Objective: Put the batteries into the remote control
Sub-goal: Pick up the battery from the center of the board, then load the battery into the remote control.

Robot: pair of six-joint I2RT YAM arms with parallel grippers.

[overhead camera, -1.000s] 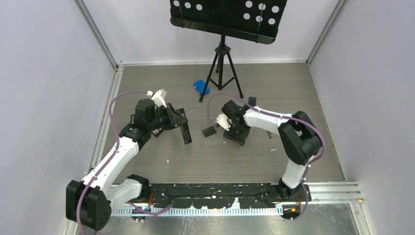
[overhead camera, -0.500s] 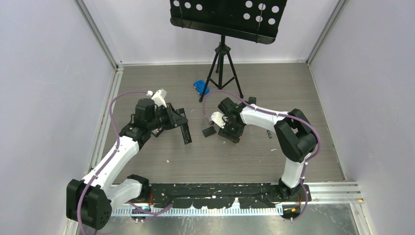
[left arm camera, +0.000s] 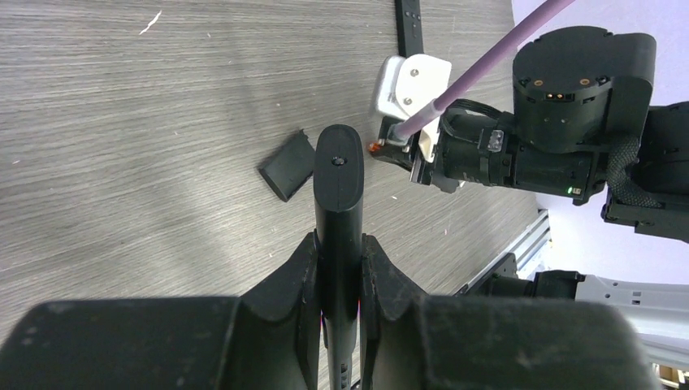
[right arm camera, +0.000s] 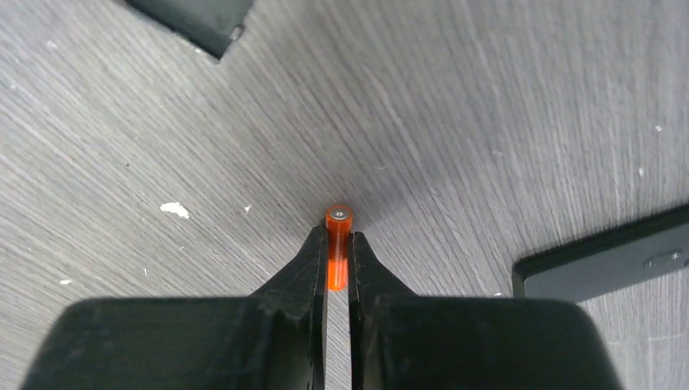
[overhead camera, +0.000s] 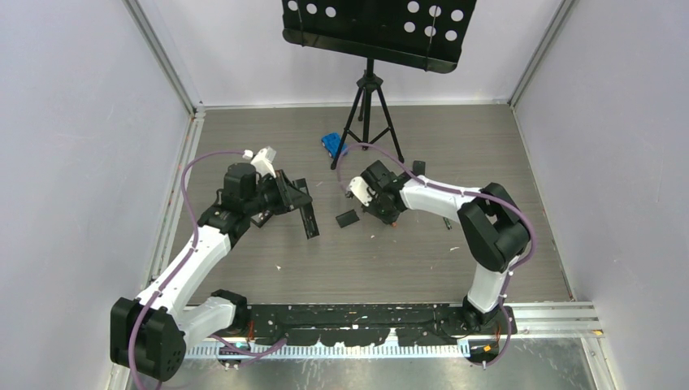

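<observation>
My left gripper (left arm camera: pixel 339 244) is shut on the remote control (left arm camera: pixel 339 175), a slim black bar that sticks out past the fingers above the table. From the top view the remote control (overhead camera: pixel 309 219) slants down from the left gripper (overhead camera: pixel 290 199). Between the fingertips of my right gripper (right arm camera: pixel 337 240) sits the orange battery (right arm camera: pixel 339 218), gripped just above the wood. The right gripper (overhead camera: pixel 388 216) is to the right of the remote. A dark battery (overhead camera: pixel 447 222) lies on the table further right.
A small black cover piece (overhead camera: pixel 348 218) lies between the two grippers. A second black remote (left arm camera: pixel 409 20) with buttons lies behind the right wrist. A blue object (overhead camera: pixel 333 145) and a tripod (overhead camera: pixel 370 114) stand at the back. A flat black thing (right arm camera: pixel 609 260) is to the right of the right gripper.
My right gripper has closed on the orange battery and its wrist has shifted a little left and back. The left arm with the remote has not moved.
</observation>
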